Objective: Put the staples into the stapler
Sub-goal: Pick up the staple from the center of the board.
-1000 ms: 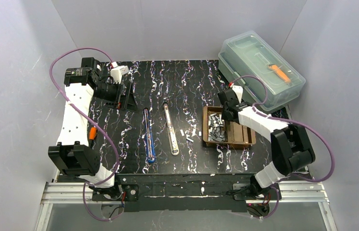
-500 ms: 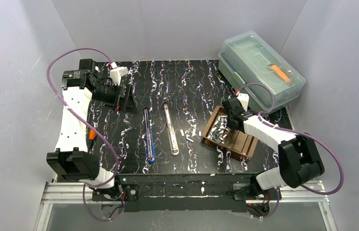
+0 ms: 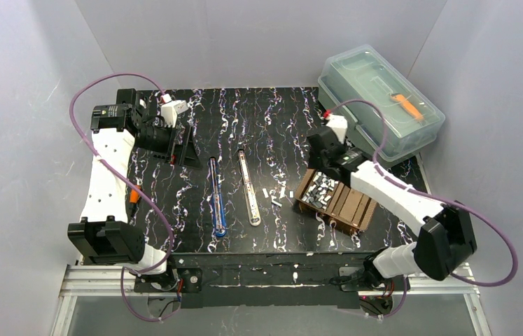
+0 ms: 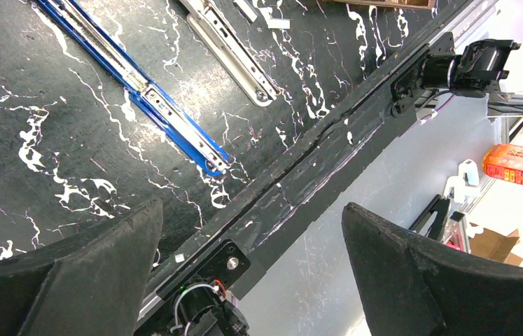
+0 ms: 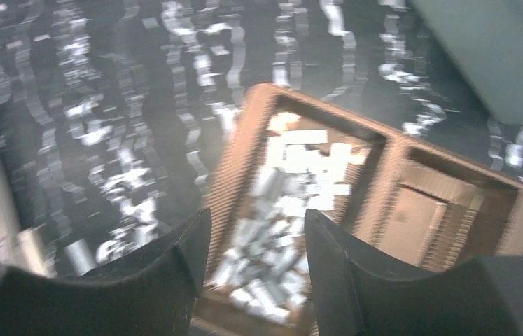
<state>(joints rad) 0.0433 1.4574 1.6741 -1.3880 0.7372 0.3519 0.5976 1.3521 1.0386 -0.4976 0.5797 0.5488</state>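
Observation:
The staples (image 3: 321, 190) are a heap of short silvery strips in the left compartment of a brown tray (image 3: 353, 210), which lies askew at the right. They show blurred in the right wrist view (image 5: 293, 203). A few loose strips (image 3: 276, 192) lie on the table left of the tray. The stapler lies in two long pieces at mid table, a blue rail (image 3: 216, 197) and a silver rail (image 3: 248, 187). Both also show in the left wrist view, the blue rail (image 4: 139, 91) and the silver rail (image 4: 230, 49). My right gripper (image 3: 319, 166) (image 5: 258, 217) is open and empty above the tray's far left end. My left gripper (image 3: 181, 145) (image 4: 251, 217) is wide open and empty at the back left.
A clear lidded plastic box (image 3: 381, 98) with an orange-handled tool inside stands at the back right, close behind the tray. Grey walls enclose the table on three sides. The table's near edge (image 4: 328, 150) and the arm bases lie in front.
The tray has been turned from square to askew. My right gripper has come out of the staple compartment and moved back and left above the tray's far end. The left arm has barely moved.

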